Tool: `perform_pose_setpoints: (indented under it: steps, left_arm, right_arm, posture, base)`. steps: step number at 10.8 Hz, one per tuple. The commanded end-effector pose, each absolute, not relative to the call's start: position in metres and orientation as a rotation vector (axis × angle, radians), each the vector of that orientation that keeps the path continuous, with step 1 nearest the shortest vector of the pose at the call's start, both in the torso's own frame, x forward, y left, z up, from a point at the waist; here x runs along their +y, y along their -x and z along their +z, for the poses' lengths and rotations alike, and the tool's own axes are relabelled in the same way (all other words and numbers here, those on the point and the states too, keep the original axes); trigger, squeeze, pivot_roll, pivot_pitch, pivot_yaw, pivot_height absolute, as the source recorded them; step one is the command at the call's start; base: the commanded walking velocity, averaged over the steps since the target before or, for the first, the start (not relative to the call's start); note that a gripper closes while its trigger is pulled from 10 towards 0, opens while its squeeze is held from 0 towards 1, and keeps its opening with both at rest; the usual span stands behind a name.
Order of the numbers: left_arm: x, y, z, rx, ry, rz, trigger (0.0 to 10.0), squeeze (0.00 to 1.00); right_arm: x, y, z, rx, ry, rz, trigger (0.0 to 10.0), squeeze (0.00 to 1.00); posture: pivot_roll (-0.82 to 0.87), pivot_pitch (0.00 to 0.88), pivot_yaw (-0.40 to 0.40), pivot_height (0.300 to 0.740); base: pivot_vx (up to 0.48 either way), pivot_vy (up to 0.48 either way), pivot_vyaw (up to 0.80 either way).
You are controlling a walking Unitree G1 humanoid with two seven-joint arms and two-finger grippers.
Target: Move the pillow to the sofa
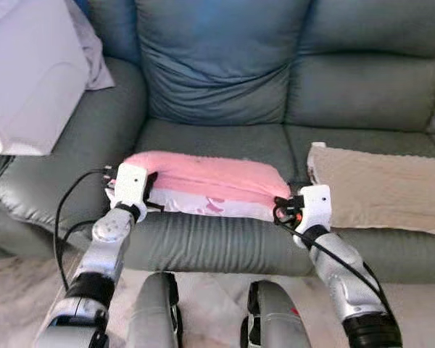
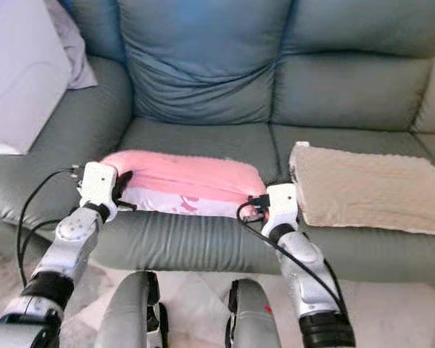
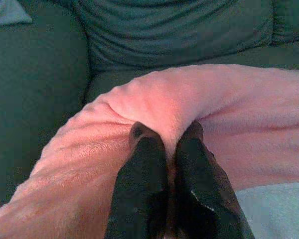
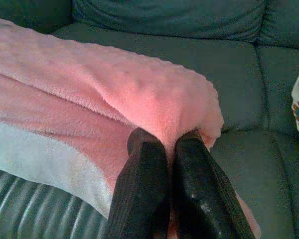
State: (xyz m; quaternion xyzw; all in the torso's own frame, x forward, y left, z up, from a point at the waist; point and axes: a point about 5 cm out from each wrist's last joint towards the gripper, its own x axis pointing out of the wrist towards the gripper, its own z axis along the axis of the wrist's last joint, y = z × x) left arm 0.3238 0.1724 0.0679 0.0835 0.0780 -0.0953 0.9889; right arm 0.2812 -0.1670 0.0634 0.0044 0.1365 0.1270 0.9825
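A pink fleecy pillow [image 1: 203, 183] with a white underside is held up over the front of the grey-green sofa's seat [image 1: 217, 141]. My left gripper [image 1: 146, 190] is shut on the pillow's left end, and its fingers [image 3: 144, 164] pinch a fold of pink fabric in the left wrist view. At the pillow's right end, my right gripper [image 1: 283, 206] is shut too, its fingers [image 4: 147, 164] squeezing the pink corner [image 4: 164, 107] in the right wrist view.
A beige towel [image 1: 380, 188] is spread on the right seat cushion, close to the pillow's right end. A white box-like object [image 1: 29, 80] sits on the left armrest. Pale floor [image 1: 217, 304] lies in front of the sofa.
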Motion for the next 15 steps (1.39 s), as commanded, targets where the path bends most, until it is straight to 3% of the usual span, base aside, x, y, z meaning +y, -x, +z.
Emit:
perform_pose_setpoints:
  steps: [1, 9, 10, 11, 15]
  left_arm:
    - [0.184, -0.329, 0.071, 0.165, -0.155, -0.13, 10.0, 0.0]
    - [0.118, -0.356, 0.071, 0.304, -0.212, -0.313, 10.0, 0.0]
    - [0.116, -0.356, 0.071, 0.304, -0.197, -0.316, 10.0, 1.0]
    - [0.114, -0.357, 0.072, 0.303, -0.212, -0.318, 10.0, 1.0]
    - [0.133, -0.36, 0.075, 0.288, -0.292, -0.267, 10.0, 1.0]
  right_arm:
    - [-0.191, -0.281, 0.06, 0.307, 0.036, 0.17, 10.0, 0.0]
    - [-0.23, -0.321, 0.065, 0.347, 0.145, 0.059, 10.0, 0.0]
    - [-0.233, -0.321, 0.064, 0.354, 0.152, 0.036, 10.0, 0.78]
    - [-0.233, -0.323, 0.063, 0.351, 0.154, 0.03, 10.0, 1.0]
    - [-0.229, -0.324, 0.057, 0.349, 0.165, 0.016, 10.0, 1.0]
  posture:
    - [-0.03, 0.154, 0.002, 0.64]
    - [-0.04, 0.262, 0.019, 0.64]
    - [-0.04, 0.264, 0.02, 0.64]
    - [-0.04, 0.265, 0.018, 0.64]
    - [-0.04, 0.236, 0.009, 0.64]
  base:
    - [0.0, 0.0, 0.0]
    - [0.0, 0.0, 0.0]
    - [0.0, 0.0, 0.0]
    - [0.0, 0.0, 0.0]
    - [0.0, 0.0, 0.0]
